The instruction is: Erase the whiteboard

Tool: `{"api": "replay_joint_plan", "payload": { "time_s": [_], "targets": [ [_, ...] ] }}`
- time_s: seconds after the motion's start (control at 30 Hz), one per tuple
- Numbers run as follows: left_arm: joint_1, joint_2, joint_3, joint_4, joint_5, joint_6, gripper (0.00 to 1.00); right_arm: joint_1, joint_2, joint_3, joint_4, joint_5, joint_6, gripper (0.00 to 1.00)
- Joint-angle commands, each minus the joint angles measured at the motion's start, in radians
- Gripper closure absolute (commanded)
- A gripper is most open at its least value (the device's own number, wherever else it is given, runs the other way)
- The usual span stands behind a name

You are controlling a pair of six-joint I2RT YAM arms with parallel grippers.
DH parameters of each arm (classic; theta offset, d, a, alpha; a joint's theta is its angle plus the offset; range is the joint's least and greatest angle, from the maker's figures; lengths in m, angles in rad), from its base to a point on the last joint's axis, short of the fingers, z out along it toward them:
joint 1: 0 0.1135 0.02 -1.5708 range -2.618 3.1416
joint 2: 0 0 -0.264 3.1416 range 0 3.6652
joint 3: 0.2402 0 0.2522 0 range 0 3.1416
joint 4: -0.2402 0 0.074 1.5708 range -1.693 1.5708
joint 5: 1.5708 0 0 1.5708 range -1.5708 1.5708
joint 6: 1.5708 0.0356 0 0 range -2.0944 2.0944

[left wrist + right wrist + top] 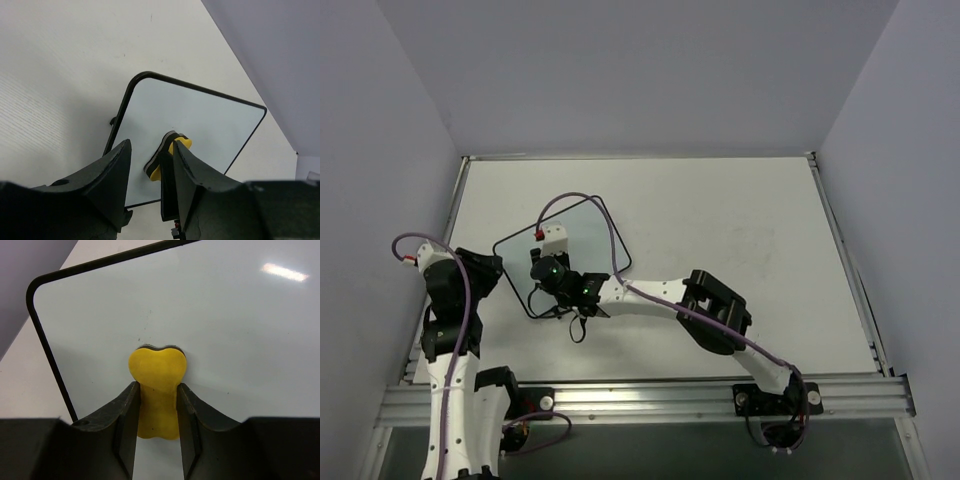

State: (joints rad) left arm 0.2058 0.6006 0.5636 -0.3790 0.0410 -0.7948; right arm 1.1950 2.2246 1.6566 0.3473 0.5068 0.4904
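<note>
**Top view.** The small white rectangular whiteboard with a thin black rim and rounded corners (588,232) stands propped up at a tilt above the white tabletop (740,230). It sits left of centre, turned corner-on to the arms. Its long sides run from the left corner up and to the right in this view. The right arm (665,295) reaches across from its base, putting the right gripper (548,252) over the middle of the board. The left arm (450,300) stands just beside the board's left corner. I cannot make out its fingers from here.

**Left wrist view.** The left gripper (151,148) has its jaws parted with nothing between them. Beyond the gap, the yellow bone-shaped eraser (181,144), which has a dark felt sole, rests on the board.

**Right wrist view.** The right gripper (157,387) is clamped on the eraser's narrow waist, one finger on each side, with the felt on the board. The eraser's long axis points straight ahead, in line with the fingers. A rounded corner and one rim lie to the gripper's left. Bare board stretches ahead and, mostly, to its right. There are a few faint specks just ahead of the eraser, and I can see no line drawing.

**Judgement.** The right arm is the working one. Most of the board lies to its right, along the board's long axis, so a sideways sweep that way looks right.
</note>
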Motion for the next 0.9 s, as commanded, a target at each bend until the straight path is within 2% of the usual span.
{"api": "replay_joint_plan", "payload": {
  "time_s": [0.0,0.13,0.2,0.43,0.57,0.87],
  "targets": [
    [0.006,0.033,0.096,-0.029,-0.091,-0.003,0.52,0.003,0.035,0.075,-0.041,-0.007,-0.030,1.00],
    [0.009,0.089,0.131,-0.038,-0.171,-0.027,0.42,0.003,0.049,0.124,-0.050,-0.001,-0.047,1.00],
    [0.009,0.148,0.130,0.021,-0.158,-0.043,0.39,0.000,0.052,0.134,-0.059,0.002,-0.053,1.00],
    [0.030,0.238,0.030,0.251,-0.083,-0.058,0.38,-0.018,0.044,0.121,-0.064,-0.007,-0.062,1.00],
    [0.056,0.243,-0.073,0.484,-0.009,-0.089,0.38,-0.026,0.043,0.129,-0.071,-0.010,-0.073,1.00],
    [0.073,0.327,-0.151,0.724,0.114,-0.076,0.43,-0.046,0.017,0.080,-0.054,-0.016,-0.065,1.00]
  ]
}}
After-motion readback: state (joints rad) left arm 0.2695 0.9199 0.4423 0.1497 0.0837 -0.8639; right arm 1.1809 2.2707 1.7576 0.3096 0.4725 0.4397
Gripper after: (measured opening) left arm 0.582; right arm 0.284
